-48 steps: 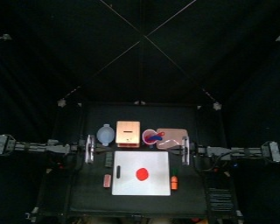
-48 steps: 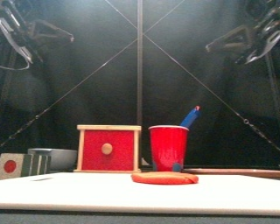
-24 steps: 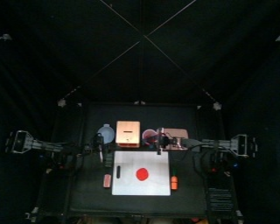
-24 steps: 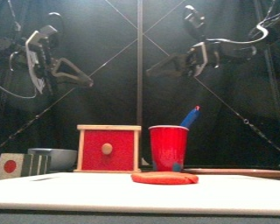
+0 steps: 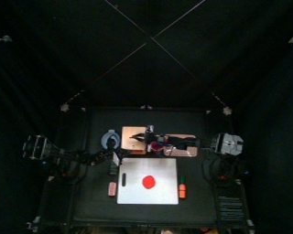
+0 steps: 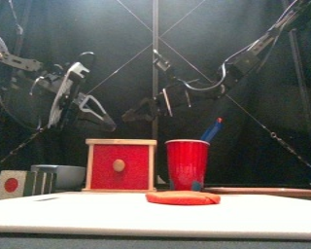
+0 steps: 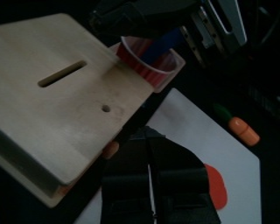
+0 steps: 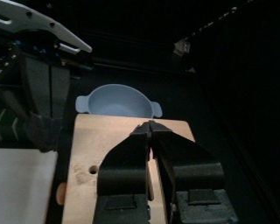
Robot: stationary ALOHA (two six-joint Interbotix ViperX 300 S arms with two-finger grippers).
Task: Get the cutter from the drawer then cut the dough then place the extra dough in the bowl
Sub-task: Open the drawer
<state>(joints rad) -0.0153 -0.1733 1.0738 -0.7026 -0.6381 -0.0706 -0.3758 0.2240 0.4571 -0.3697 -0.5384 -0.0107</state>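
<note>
Left gripper (image 7: 149,133) hangs close by the wooden box's left side, jaws pinched together, empty. Blue-grey bowl (image 8: 116,100) sits just left of wooden box (image 7: 49,96) — red drawer front (image 6: 120,165) flush in its frame. Right gripper (image 8: 146,128) reaches above the box top, jaws closed, holding nothing. Red cup (image 6: 189,163) with blue knife (image 6: 213,128) stands right of box. Red dough (image 6: 183,197) lies flat mid white board (image 5: 165,194) — untouched.

Top camera looks down from high above the surface (image 5: 94,206); front camera sits level at its front edge. Both wrist cameras hang close over the wooden box (image 7: 60,96), which all views share.
</note>
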